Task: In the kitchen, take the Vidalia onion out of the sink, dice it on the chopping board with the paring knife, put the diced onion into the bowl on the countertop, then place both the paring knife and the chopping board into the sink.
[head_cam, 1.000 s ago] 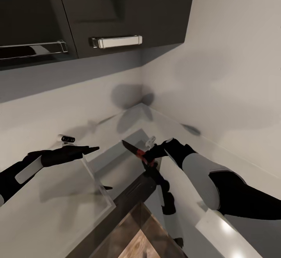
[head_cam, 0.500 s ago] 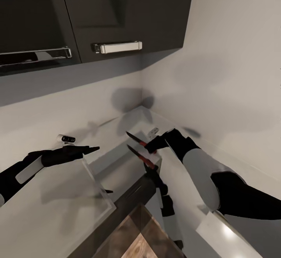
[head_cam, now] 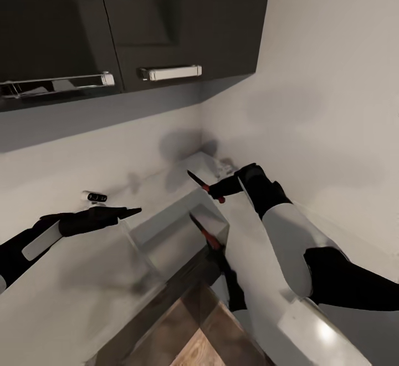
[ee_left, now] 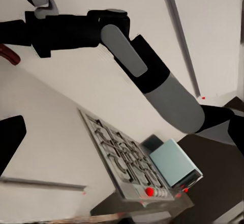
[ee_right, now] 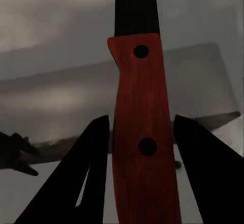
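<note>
The right gripper (head_cam: 221, 191) grasps the paring knife (head_cam: 200, 184) by its red handle, held above the countertop — seemingly late in the task, knife not yet dropped in the sink. Left gripper (head_cam: 124, 212): cannot tell.

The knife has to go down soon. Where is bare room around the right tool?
Bare countertop spreads under the left tool, bordered by the back wall. Open countertop runs along the side wall, under the right tool holding the paring knife.
</note>
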Tool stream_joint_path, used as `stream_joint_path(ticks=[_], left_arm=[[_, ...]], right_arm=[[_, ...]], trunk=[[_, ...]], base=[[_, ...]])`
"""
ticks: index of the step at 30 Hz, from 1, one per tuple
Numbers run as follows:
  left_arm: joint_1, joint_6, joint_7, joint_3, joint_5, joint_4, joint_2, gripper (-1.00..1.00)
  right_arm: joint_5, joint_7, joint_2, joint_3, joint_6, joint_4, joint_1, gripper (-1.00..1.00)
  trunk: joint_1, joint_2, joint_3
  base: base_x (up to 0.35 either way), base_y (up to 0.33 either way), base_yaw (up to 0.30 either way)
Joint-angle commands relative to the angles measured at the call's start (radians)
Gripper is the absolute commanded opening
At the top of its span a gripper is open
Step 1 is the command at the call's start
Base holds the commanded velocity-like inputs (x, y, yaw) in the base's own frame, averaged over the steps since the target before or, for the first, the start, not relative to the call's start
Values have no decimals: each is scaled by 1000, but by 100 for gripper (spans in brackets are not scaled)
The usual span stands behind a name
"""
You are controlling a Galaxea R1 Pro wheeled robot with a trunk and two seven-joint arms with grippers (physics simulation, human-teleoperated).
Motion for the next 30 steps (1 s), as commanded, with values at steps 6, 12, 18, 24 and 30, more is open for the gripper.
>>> stream_joint_path(ticks=[6, 12, 18, 24, 30], left_arm=[[-2, 10, -2, -6, 9, -3, 1, 100], [-2, 10, -2, -6, 9, -5, 1, 100], [-2, 10, -3, -6, 9, -7, 1, 100], [-3, 10, -27, -5, 9, -7, 0, 100], [-3, 11, -31, -5, 9, -8, -1, 100]], right_arm=[[9, 6, 0, 0, 23, -20, -1, -100], [9, 4, 0, 1, 25, -22, -1, -100], [8, 6, 0, 1, 27, -27, -1, -100], [-30, 21, 0, -28, 127, -140, -1, -100], [-53, 38, 0, -46, 181, -181, -1, -100]], trunk=[[0, -2, 8], [0, -2, 18], [0, -2, 28], [0, -2, 37], [0, -2, 47]], base=[[-333, 0, 0], [-345, 0, 0], [-346, 0, 0], [-346, 0, 0], [-346, 0, 0]])
